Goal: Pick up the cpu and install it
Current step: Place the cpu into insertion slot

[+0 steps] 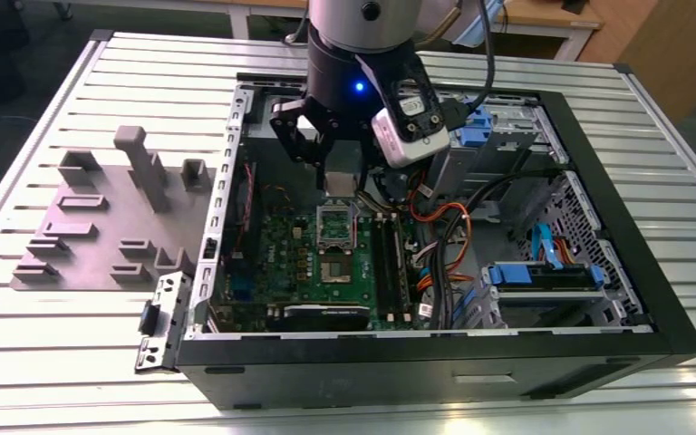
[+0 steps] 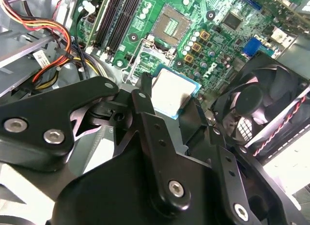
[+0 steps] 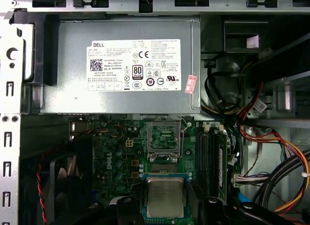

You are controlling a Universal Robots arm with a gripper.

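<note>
First wrist view shows me the pincer closed on the cpu, which I hold flat by two opposite edges above the motherboard, its sides square with the socket's open load frame lying just beyond it toward the grey power supply box.

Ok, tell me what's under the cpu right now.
The cpu, held in the gripper, hangs over the green motherboard; the socket's open load frame lies just beyond its edge. The board directly beneath is covered by the chip.
</note>
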